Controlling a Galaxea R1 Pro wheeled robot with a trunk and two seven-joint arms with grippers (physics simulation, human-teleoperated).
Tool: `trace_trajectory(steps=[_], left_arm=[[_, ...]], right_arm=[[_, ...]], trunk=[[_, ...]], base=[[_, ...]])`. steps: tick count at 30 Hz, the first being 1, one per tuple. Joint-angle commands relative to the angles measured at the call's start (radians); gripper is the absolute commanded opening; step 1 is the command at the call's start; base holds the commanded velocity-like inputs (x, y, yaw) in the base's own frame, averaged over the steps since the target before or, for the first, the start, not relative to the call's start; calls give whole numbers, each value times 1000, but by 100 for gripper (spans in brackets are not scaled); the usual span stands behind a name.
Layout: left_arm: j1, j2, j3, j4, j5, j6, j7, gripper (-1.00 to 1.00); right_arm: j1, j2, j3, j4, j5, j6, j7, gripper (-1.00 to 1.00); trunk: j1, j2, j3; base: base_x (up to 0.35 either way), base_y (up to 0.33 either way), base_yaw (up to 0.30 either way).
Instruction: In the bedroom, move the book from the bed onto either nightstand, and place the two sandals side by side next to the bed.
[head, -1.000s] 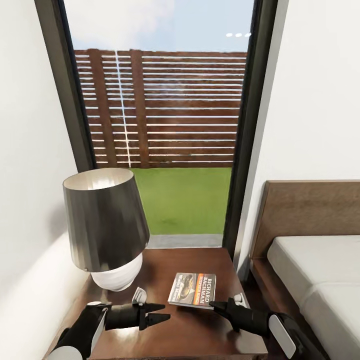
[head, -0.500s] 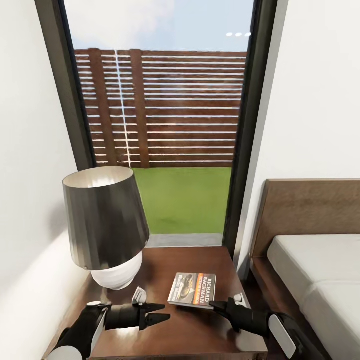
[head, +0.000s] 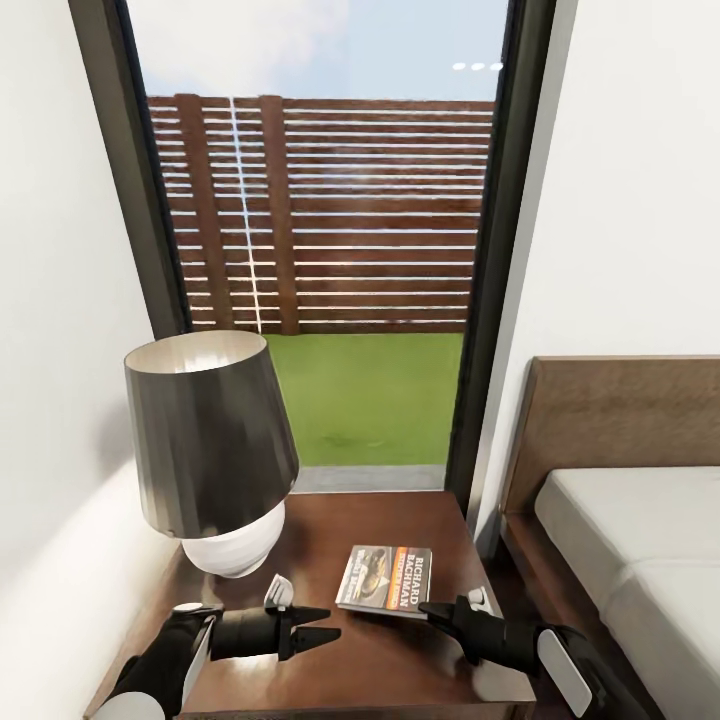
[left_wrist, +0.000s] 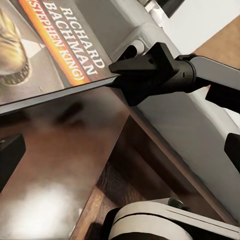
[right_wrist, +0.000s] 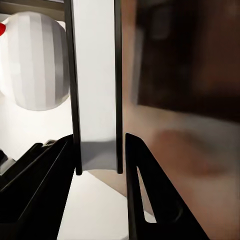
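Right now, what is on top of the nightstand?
On the nightstand is a lamp; the book is in my right gripper. The lamp shade hides whatever stands behind its base.

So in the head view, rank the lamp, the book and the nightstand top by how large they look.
1. Nightstand top, though partly covered.
2. Lamp; it is tall, so it is close to first.
3. Book, clearly smallest.
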Motion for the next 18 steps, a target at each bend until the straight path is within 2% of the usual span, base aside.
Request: trace_trajectory(steps=[1, 18], left_arm=[[-1, -2, 8, -1, -11, 11, -7, 100], [-1, -1, 8, -1, -11, 11, -7, 100]], right_arm=[[-1, 0, -3, 0, 0, 5, 3, -100], [-1, 0, -3, 0, 0, 4, 3, -100]], trunk=[[0, 0, -1], [1, -1, -9]], base=[[0, 0, 0], [0, 0, 0]])
